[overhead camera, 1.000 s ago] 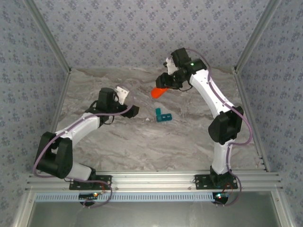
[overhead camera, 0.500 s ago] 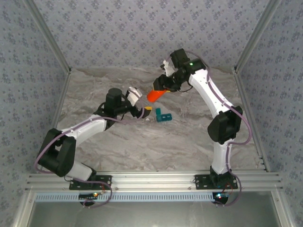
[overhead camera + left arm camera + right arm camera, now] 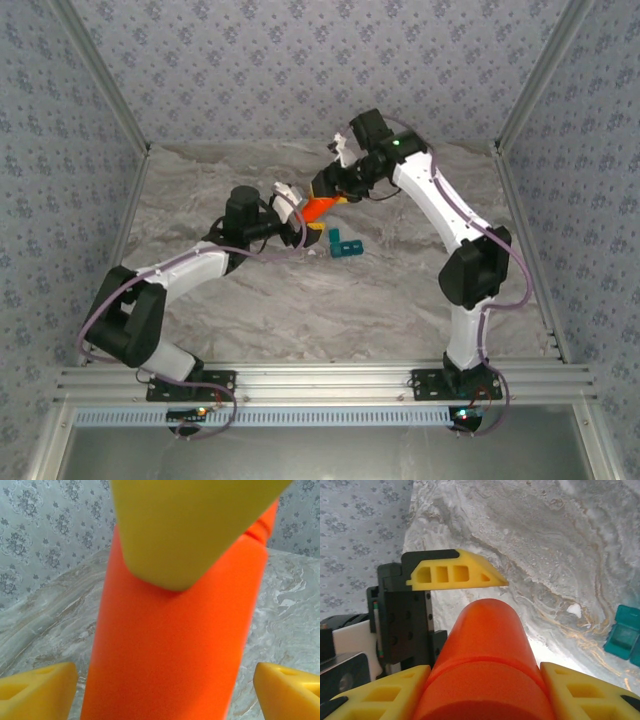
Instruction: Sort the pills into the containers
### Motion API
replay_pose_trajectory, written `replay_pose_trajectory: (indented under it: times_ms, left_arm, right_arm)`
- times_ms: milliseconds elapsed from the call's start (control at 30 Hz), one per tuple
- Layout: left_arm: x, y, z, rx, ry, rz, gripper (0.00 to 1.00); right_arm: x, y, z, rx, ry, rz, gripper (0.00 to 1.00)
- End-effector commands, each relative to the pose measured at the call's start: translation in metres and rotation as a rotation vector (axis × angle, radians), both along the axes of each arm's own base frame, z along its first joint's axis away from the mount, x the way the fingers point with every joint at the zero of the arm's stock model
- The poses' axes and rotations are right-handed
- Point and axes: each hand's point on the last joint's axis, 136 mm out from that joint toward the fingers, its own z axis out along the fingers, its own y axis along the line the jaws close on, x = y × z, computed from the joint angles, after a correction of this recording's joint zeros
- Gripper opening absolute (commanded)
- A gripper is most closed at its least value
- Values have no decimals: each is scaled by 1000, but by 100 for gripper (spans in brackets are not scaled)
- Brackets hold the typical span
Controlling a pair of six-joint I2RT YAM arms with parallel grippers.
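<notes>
Seen from above, the right gripper (image 3: 332,188) pinches the orange bottle (image 3: 318,208), held tilted over the table (image 3: 250,300). The teal pill box (image 3: 345,244) lies on the table near the bottle's lower end. Only the left wrist view shows the left gripper (image 3: 303,226) with its fingers (image 3: 37,690) spread wide, clear of the bottle's sides.

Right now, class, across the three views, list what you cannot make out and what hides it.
Top view: teal container's compartments too small to make out.
Left wrist view: orange bottle's far end hidden behind the right gripper's finger.
Right wrist view: teal container cut off by the right edge.
</notes>
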Motion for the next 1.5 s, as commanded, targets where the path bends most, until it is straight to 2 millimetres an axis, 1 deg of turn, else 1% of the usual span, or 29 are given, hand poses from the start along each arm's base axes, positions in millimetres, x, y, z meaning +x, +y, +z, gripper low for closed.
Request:
replay_pose_trajectory:
  times_ms: [0,200,233,300,367,433,600,800,1133,1233,1467]
  left_arm:
    - [0,-8,23,-60,-41,-34,86]
    - [-2,-11,25,-71,-25,-56,70]
    - [-3,-12,26,-73,-23,-60,69]
    - [-4,-12,27,-78,-18,-63,69]
    - [-3,-13,29,-82,-17,-59,72]
    - [-3,-13,31,-84,-20,-62,72]
    - [-5,-15,29,-77,-8,-68,71]
    - [-5,-14,17,-60,26,-61,73]
    - [-6,-13,-2,-45,74,-53,72]
    - [-7,-13,-4,-50,78,-51,70]
    - [-5,-14,3,-62,74,-49,62]
  right_arm:
    - [-12,4,30,84,-20,10,35]
    - [-15,2,25,79,-8,12,35]
    - [-15,2,24,78,-8,11,35]
    - [-16,2,22,74,-4,10,35]
    - [-16,1,19,70,0,10,35]
    - [-16,1,19,72,0,11,35]
    - [-16,1,17,72,3,5,35]
    - [-16,1,18,75,4,6,35]
    - [-16,-2,23,77,-6,-1,35]
    - [-15,-4,22,74,-5,-5,35]
    - [-15,-6,18,73,2,-11,35]
